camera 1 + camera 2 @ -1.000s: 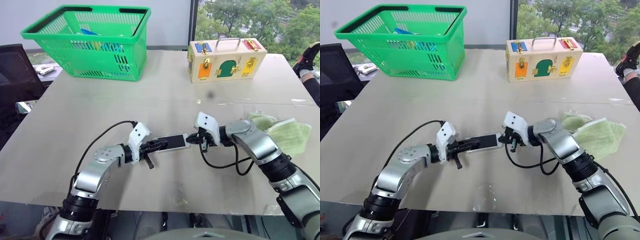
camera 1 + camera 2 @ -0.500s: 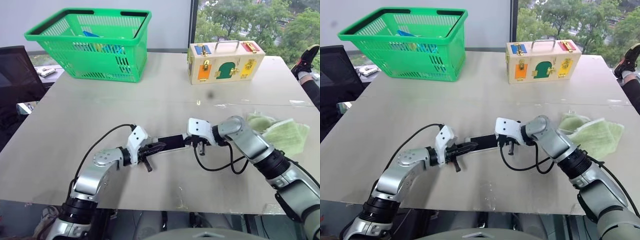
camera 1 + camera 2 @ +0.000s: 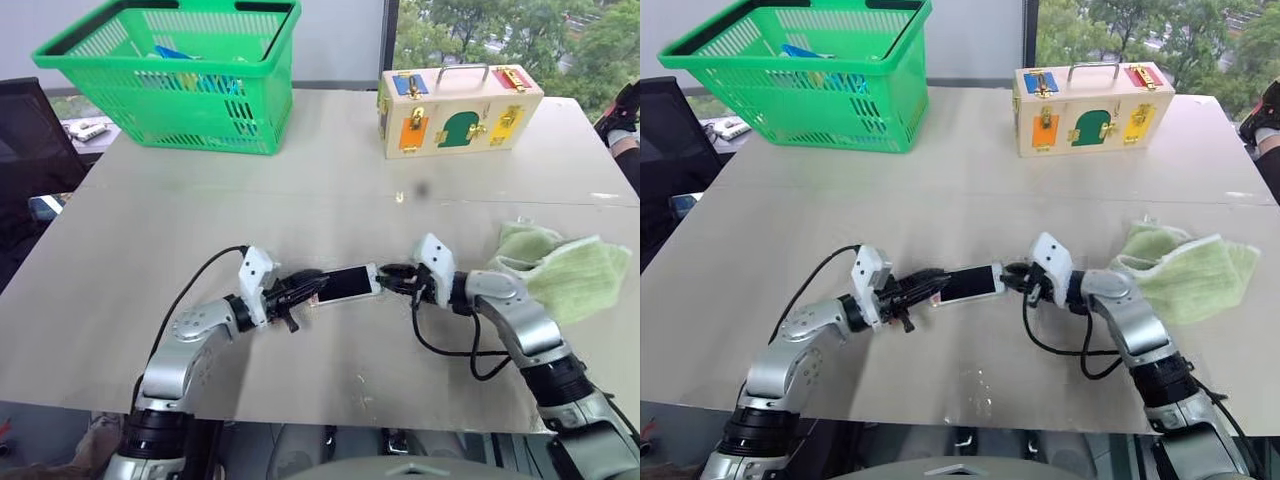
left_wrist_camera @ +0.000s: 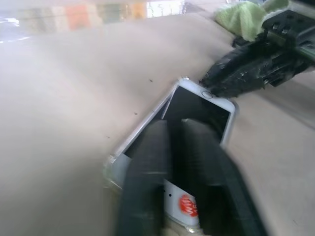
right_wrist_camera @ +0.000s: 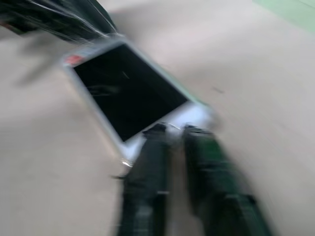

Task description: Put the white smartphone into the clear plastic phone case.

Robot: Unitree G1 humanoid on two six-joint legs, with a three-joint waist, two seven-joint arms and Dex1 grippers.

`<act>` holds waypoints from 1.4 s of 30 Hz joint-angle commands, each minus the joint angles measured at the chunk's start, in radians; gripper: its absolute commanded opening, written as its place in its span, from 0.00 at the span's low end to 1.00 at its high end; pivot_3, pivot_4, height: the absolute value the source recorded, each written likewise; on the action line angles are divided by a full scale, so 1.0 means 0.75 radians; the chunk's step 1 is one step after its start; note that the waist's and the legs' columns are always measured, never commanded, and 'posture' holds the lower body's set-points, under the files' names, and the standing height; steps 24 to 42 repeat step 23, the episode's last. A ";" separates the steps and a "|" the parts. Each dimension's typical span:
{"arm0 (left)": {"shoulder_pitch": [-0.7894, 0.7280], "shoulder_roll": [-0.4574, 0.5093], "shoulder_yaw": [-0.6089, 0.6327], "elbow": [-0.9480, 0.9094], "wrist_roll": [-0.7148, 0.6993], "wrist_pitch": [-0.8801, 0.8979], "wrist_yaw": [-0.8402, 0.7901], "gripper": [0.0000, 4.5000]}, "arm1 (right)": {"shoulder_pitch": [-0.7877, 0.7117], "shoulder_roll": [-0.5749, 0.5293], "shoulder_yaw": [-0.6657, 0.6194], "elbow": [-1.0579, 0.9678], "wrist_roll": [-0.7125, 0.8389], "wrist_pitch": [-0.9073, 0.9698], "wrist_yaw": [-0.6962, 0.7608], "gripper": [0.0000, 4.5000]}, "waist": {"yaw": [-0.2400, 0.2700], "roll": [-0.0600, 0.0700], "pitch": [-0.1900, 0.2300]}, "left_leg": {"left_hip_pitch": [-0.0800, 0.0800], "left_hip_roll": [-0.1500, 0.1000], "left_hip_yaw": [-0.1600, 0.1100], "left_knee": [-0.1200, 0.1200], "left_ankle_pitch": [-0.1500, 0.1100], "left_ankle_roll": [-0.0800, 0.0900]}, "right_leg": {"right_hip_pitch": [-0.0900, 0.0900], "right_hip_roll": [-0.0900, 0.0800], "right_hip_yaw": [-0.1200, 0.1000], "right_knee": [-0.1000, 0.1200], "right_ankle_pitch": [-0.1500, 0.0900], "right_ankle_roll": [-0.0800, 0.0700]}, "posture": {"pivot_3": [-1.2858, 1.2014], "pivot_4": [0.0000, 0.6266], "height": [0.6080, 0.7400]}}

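Observation:
The white smartphone (image 3: 345,284) lies screen up on the table (image 3: 300,190), near the front edge, between my two grippers. A thin clear rim, the clear plastic phone case (image 4: 114,167), runs along the phone's edge; the phone appears to sit in it. My left gripper (image 3: 310,290) reaches over the phone's left end, its fingers (image 4: 147,167) slightly parted above the dark screen. My right gripper (image 3: 392,278) meets the phone's right end, and its fingers (image 5: 147,162) stand a little apart with bare table showing between them. Neither gripper clamps the phone.
A pale green cloth (image 3: 570,272) lies crumpled at the right, close to my right arm. A green basket (image 3: 170,80) stands at the back left and a wooden latch box (image 3: 460,110) at the back right. A black chair (image 3: 25,130) stands left of the table.
The right gripper has drawn back from over the phone's right end to just beside it. Both grippers' fingers have parted. The camera has tilted slightly.

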 commanded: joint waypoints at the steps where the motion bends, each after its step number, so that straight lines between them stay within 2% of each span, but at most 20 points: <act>1: 0.006 0.007 0.064 -0.086 -0.061 0.010 0.015 0.60 | 0.048 -0.022 -0.099 -0.151 0.076 -0.015 -0.034 0.62 | 0.002 0.000 0.008 | -0.005 0.000 0.000 0.003 0.000 0.000 | -0.003 0.001 -0.001 0.000 0.000 0.001 | 0.52 0.24 1.00; 2: 0.012 0.008 0.073 -0.094 -0.068 0.006 0.012 0.73 | 0.066 -0.031 -0.119 -0.180 0.091 -0.010 -0.037 0.75 | 0.002 0.000 0.009 | -0.006 0.000 0.000 0.004 0.000 0.000 | -0.004 0.001 0.000 0.000 0.001 0.002 | 0.52 0.24 1.00; 4: 0.040 0.015 0.094 -0.103 -0.074 -0.013 0.008 0.92 | 0.110 -0.052 -0.159 -0.244 0.114 -0.006 -0.051 0.94 | 0.006 -0.003 0.014 | -0.006 0.000 0.000 0.005 0.000 0.000 | -0.004 0.001 -0.001 0.000 0.001 0.003 | 0.52 0.24 1.00; 5: 0.068 0.025 0.109 -0.110 -0.076 -0.020 0.004 1.00 | 0.145 -0.063 -0.188 -0.287 0.125 -0.008 -0.064 1.00 | 0.008 -0.004 0.015 | -0.006 -0.001 0.000 0.005 0.000 0.001 | -0.004 0.001 -0.001 0.000 0.001 0.003 | 0.52 0.24 1.00; 15: 0.350 0.170 0.288 -0.218 -0.120 -0.024 -0.059 1.00 | 0.630 -0.182 -0.497 -0.704 0.269 -0.018 -0.120 1.00 | 0.023 -0.004 0.021 | -0.006 0.000 -0.004 0.006 0.000 0.000 | -0.003 0.002 -0.003 -0.001 0.000 0.003 | 0.52 0.24 1.00; 23: 0.351 0.241 0.370 -0.238 -0.190 0.066 -0.044 1.00 | 0.909 -0.215 -0.631 -0.808 0.281 -0.102 -0.114 1.00 | 0.021 -0.004 0.022 | -0.005 0.000 -0.005 0.007 0.000 0.001 | -0.003 0.002 -0.002 0.000 0.000 0.003 | 0.52 0.24 1.00; 42: 0.351 0.241 0.370 -0.238 -0.190 0.066 -0.044 1.00 | 0.909 -0.215 -0.631 -0.808 0.281 -0.102 -0.114 1.00 | 0.021 -0.004 0.022 | -0.005 0.000 -0.005 0.007 0.000 0.001 | -0.003 0.002 -0.002 0.000 0.000 0.003 | 0.52 0.24 1.00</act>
